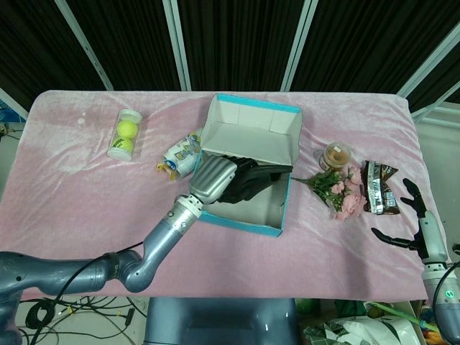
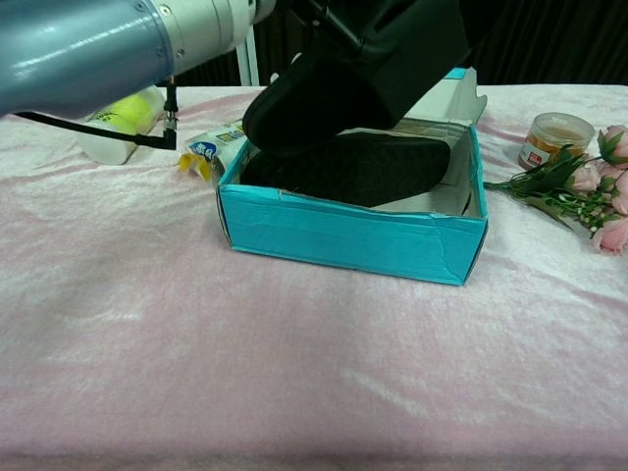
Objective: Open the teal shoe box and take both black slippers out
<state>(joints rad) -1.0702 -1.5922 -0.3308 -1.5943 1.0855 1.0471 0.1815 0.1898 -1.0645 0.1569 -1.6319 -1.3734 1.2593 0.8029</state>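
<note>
The teal shoe box (image 1: pixel 237 219) stands open at the table's middle, its lid (image 1: pixel 251 131) leaning back. My left hand (image 1: pixel 213 180) grips one black slipper (image 1: pixel 257 177) and holds it above the box. From the chest view this raised slipper (image 2: pixel 363 69) hangs tilted, toe down, over the box's open inside. The second black slipper (image 2: pixel 348 169) lies on its side inside the box. My right hand (image 1: pixel 411 218) rests at the table's right edge, its fingers spread and holding nothing.
A tube of tennis balls (image 1: pixel 124 134) and a white snack packet (image 1: pixel 183 152) lie left of the box. To its right are a small jar (image 1: pixel 336 156), pink flowers (image 1: pixel 339 188) and a brown snack bag (image 1: pixel 379 188). Pink cloth covers the table (image 1: pixel 86 194).
</note>
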